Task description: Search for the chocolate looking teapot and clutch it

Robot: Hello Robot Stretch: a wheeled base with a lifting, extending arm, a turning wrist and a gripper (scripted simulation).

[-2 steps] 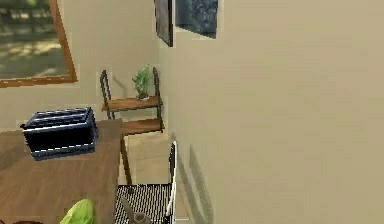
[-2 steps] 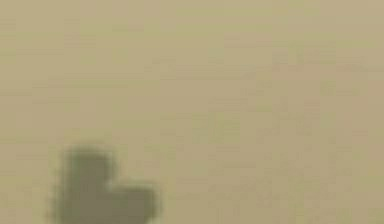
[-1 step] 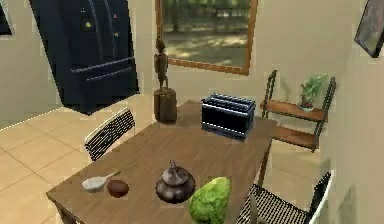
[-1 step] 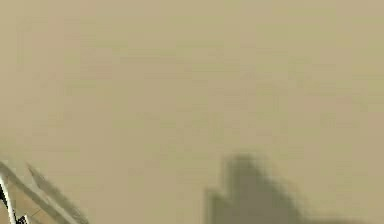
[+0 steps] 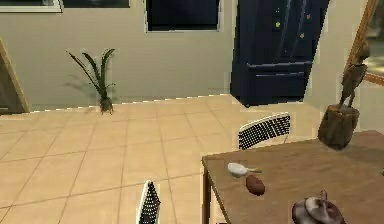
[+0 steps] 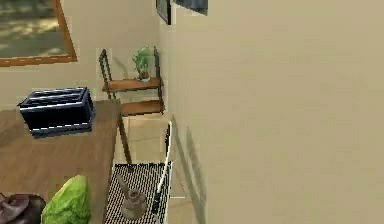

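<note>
- Nearest me on the table (image 5: 290, 160), at its near edge in the forward view's bottom right, sits the chocolate-brown teapot (image 5: 318, 210). It is round-bodied with a pale knob on top.
- I take the dark brown lump (image 6: 18, 210) on the table at the arm side view's bottom left to be that same pot. A green leafy head (image 6: 68, 203) lies just beside it.
- That is the relation I steer by. I judge that the teapot lies out on the arm's reaching side and somewhat toward the front, so the base likely needs to roll on along the table before the arm extends (which way the spout points I cannot make out).
- The gripper's state I cannot tell.
- A little further in on the table, toward its corner at the forward view's left, a white oval thing (image 5: 238, 169) and a brown egg-shaped thing (image 5: 256, 185) lie near each other, apart from the teapot.
- At the table's far side stands a mesh-backed chair (image 5: 264, 130). A carved wooden figure (image 5: 340, 115) stands on the table's far end, and a dark toaster (image 6: 57, 110) also sits on the table.
- Well beyond the table, a dark blue cabinet (image 5: 278, 45) and a potted plant (image 5: 98, 75) stand against the wall.
</note>
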